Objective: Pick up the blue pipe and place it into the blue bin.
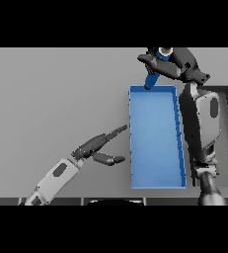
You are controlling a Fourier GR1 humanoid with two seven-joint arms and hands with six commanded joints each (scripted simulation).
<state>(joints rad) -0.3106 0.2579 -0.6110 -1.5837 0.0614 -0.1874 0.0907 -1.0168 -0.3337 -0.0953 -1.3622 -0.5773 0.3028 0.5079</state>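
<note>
The right hand (172, 63), fingers curled around a short blue pipe (151, 80), holds it tilted above the far edge of the open rectangular blue bin (133, 143). The left hand (98, 148) hovers beside the bin's left wall, fingers straight and spread.

Blue pipe (150, 80) in my right hand (171, 65), tilted, low end at the far-left corner of the blue bin (155, 183). Bin long, open-topped, on the desk, right of centre.
</note>
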